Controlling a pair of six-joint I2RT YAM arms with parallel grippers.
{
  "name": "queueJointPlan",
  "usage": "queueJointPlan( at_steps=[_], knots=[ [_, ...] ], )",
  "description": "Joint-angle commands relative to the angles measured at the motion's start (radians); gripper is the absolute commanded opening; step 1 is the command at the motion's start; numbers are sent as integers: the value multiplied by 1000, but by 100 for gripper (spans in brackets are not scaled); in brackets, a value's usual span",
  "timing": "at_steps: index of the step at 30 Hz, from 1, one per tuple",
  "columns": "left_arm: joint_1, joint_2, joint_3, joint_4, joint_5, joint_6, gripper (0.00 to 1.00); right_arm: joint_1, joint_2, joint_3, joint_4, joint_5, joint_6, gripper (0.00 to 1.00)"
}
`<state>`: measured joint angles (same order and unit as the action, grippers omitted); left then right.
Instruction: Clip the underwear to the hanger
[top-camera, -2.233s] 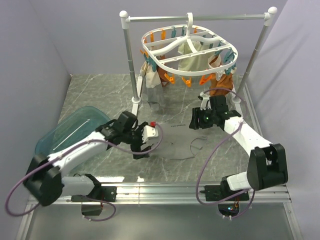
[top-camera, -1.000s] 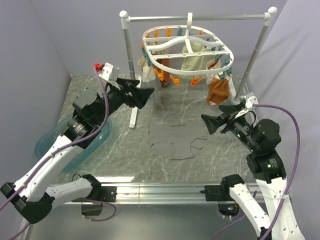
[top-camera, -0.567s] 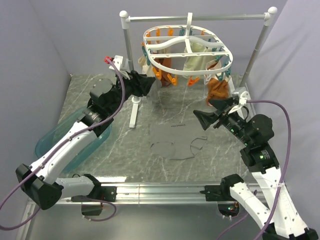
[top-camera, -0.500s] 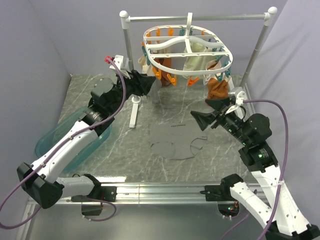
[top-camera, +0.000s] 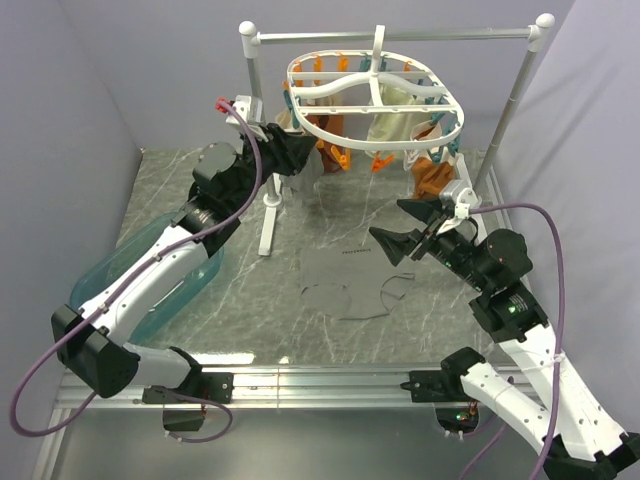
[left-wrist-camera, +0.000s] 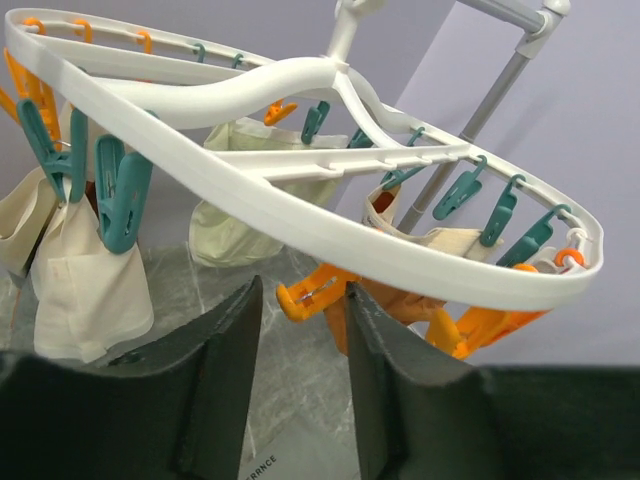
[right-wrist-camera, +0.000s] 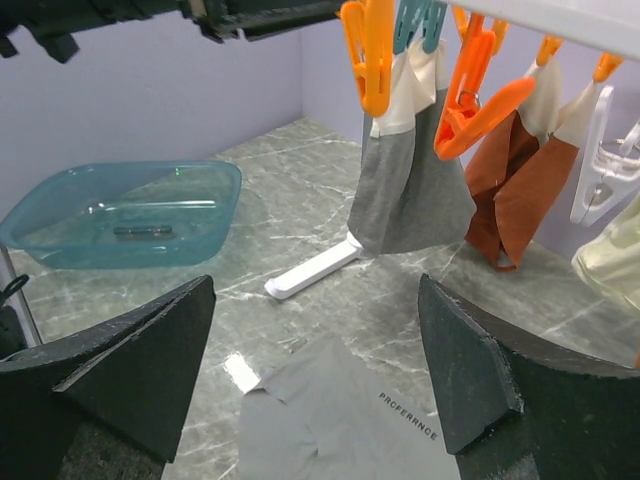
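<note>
The underwear (top-camera: 345, 278) lies flat on the marble table, a grey pair with small printed lettering, and shows again low in the right wrist view (right-wrist-camera: 340, 425). The hanger (top-camera: 375, 85), a white oval frame with orange and teal pegs, hangs from the rail. My left gripper (top-camera: 298, 156) is raised to its front-left rim. In the left wrist view its jaws (left-wrist-camera: 302, 290) straddle the handle end of an orange peg (left-wrist-camera: 300, 300); the right finger touches it, the left stands a little off. My right gripper (top-camera: 390, 222) hovers wide open above the underwear (right-wrist-camera: 315, 290), holding nothing.
A white rail stand (top-camera: 395, 36) carries the hanger; its foot (right-wrist-camera: 310, 270) lies on the table. Cream cloths and a brown-orange garment (top-camera: 432, 178) hang from pegs, and a grey-and-cream cloth (right-wrist-camera: 410, 190) hangs lower. A teal basin (top-camera: 150, 275) sits at the left.
Both arms rose from the table. My left gripper moved up to the hanger's rim and its jaws narrowed round the orange peg. My right gripper rose over the underwear, which stayed put.
</note>
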<state>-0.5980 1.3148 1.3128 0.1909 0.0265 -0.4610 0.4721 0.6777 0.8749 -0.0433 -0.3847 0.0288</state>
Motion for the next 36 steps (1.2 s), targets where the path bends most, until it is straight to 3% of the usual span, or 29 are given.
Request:
queueJointPlan(
  at_steps=[1,5,11,18,25,36],
  knots=[
    [7,23,60,51,1,-10,43,14,6,-2,94,0,-20,89],
    [12,35,60,50,16,-27,32,43,33,4,123,-8,-20,88],
    [14,14,42,39,33,-28,24,94,85,-13,206,21,-49,86],
    [15,-8,43,5,65,-19,0,161,172,38,287,130,-49,81],
    [15,-23,46,-39,135,-68,0,272,312,105,422,262,-69,73],
    [15,-40,36,-47,182,-122,0,281,427,128,565,333,-53,68]
  ],
)
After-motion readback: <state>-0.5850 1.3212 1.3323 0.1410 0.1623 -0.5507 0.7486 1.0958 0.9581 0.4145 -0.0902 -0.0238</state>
